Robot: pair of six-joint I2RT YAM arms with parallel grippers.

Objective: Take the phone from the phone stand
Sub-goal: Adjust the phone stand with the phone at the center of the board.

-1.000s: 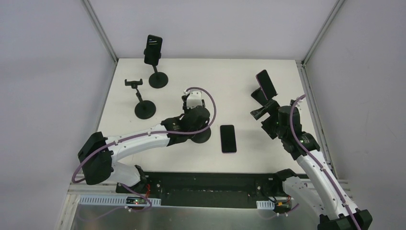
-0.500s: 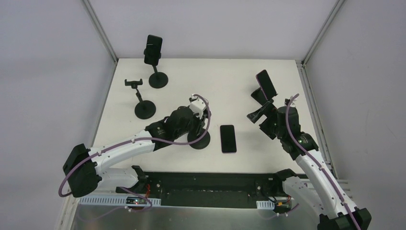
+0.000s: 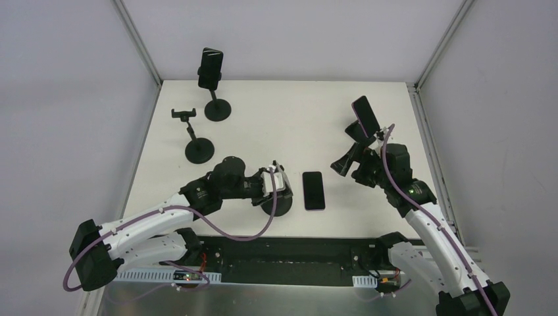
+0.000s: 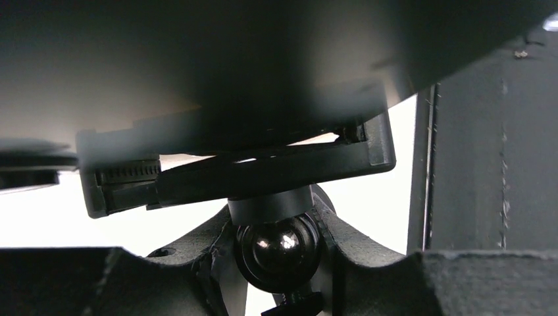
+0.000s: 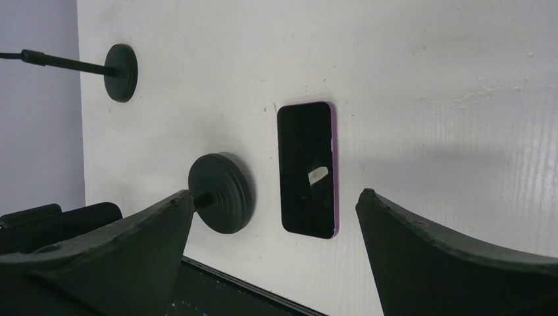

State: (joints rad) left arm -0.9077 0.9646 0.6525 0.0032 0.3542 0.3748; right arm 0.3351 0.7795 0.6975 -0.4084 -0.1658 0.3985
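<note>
- While the phone [image 3: 314, 190] is laid flat on the worktop [image 3: 263, 125] near its near edge, the phone stand [image 3: 278, 206] beside it is clamped by the left fingers [image 4: 99, 283].
- The right fingers [image 5: 421, 250] are spread wide apart.

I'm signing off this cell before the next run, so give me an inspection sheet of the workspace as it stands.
Surface: white table.
Job's things: flat phone lies between the arms; back phone clamped in back stand; right phone in right stand, partly hidden; empty stand upright; near stand gripped.
Clutter: nothing seen.
Claws: left claw shut on near stand's ball joint; right claw open to the right of flat phone.
Cables: purple cable along each arm.
Surroundings: grey walls, metal frame posts.
</note>
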